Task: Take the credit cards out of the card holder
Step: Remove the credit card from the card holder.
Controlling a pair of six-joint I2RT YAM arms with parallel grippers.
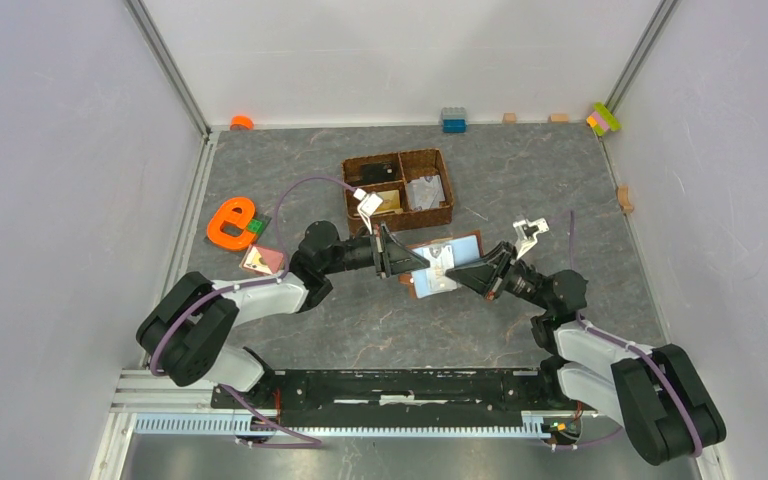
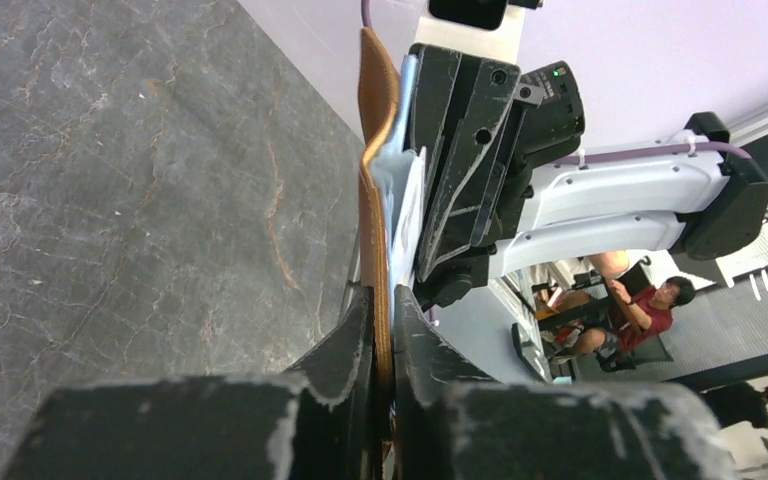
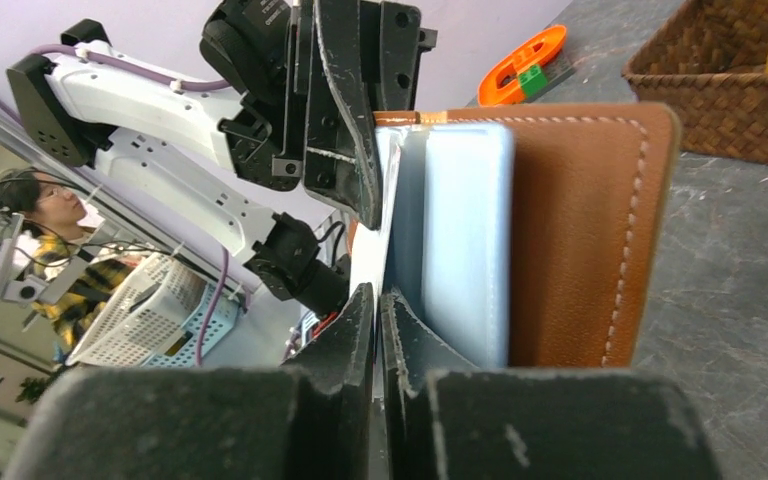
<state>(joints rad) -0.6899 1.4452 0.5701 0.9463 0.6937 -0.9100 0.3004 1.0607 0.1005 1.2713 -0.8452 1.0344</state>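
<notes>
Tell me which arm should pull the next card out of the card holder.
The right: the right claw pinches what looks like a pale card edge, while the left claw clamps the card holder's brown cover.

Table (image 1: pixel 360 320): dark grey, marbled with pale veins. Wallet (image 1: pixel 465 250): tan-brown outside with pale stitching along the edge, pale grey-blue lining inside. White card (image 1: pixel 438 262) shows against that lining. Basket (image 1: pixel 397 187): dark brown weave; one compartment shows gold-tan, another silvery grey. Letter-shaped toy (image 1: pixel 230 222): bright orange. Block (image 1: pixel 257 227): green. Tile (image 1: pixel 263 260): pink and cream. Arms (image 1: pixel 260 295): black joints, white-grey shells. Cables (image 1: pixel 310 181): purple. Walls (image 1: pixel 60 150): pale lilac-white, plain.
</notes>
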